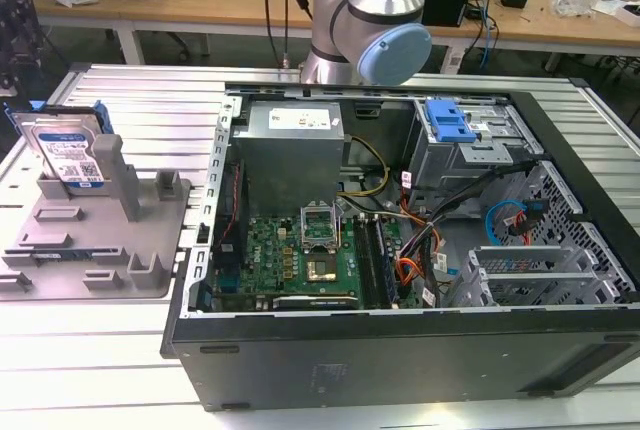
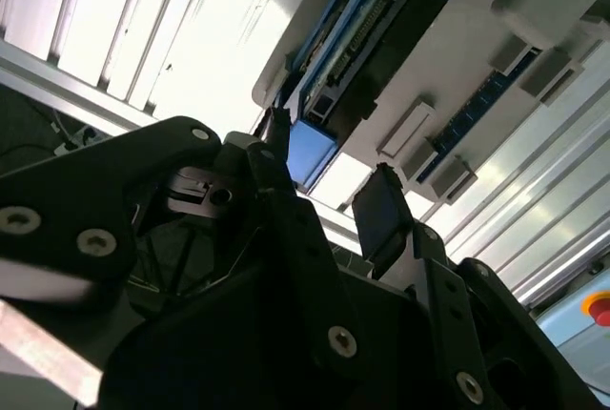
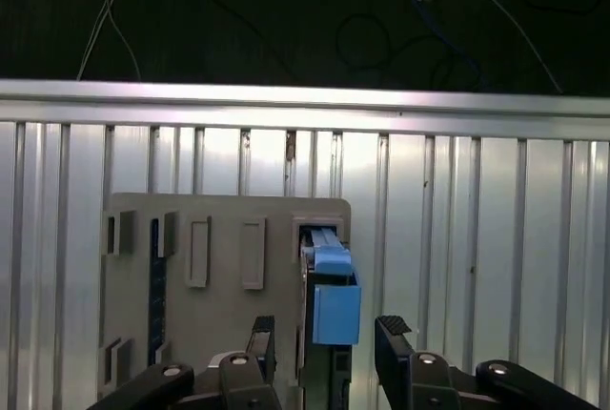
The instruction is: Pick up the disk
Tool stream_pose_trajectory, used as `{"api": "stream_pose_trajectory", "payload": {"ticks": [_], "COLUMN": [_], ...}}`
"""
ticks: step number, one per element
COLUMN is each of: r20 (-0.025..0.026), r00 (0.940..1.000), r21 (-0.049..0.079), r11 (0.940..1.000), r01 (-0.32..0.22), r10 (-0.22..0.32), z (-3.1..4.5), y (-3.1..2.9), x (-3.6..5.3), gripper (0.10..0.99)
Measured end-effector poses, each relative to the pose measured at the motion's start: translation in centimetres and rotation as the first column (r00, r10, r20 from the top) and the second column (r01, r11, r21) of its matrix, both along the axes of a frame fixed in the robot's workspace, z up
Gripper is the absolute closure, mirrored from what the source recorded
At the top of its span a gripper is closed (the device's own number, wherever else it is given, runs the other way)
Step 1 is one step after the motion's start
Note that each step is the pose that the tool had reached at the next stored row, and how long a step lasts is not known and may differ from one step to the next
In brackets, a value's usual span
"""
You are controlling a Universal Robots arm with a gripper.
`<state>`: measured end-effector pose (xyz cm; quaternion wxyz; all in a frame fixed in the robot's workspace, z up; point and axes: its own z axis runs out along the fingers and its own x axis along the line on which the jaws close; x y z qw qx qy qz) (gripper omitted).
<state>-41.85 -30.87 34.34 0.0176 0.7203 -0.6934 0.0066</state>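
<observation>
The disk (image 1: pixel 68 155) stands on edge in a slot of the grey fixture (image 1: pixel 100 240). The fixture sits on the ribbed metal surface (image 1: pixel 140 100) at the exterior view's left, just beside the open computer case (image 1: pixel 400 350). The disk's labelled face leans slightly back, and a blue rail runs along its side. The arm (image 1: pixel 375 10) rises behind the case at the top of the exterior view. In the first wrist view the claw (image 3: pixel 329 338) looks down on the fixture (image 3: pixel 224 315). Its two black fingers (image 3: pixel 394 334) are spread wide, one to either side of the disk (image 3: pixel 329 281), which shows edge-on with its blue rail end facing the camera. In the second wrist view the claw (image 2: pixel 329 162) is likewise spread, and the disk (image 2: pixel 367 43) and its blue end piece lie beyond the fingertips. The claw holds nothing, and whether its fingers touch the disk cannot be told.
</observation>
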Motion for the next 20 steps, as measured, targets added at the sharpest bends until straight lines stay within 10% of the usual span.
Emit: {"api": "stream_pose_trajectory", "payload": {"ticks": [20], "r20": [0.0000], "r00": [1.0000], "r21": [-0.002], "r11": [1.0000], "r01": [0.000], "r10": [0.000], "z": [-2.12], "y": [-0.01], "x": [-0.30], "gripper": [0.545]}}
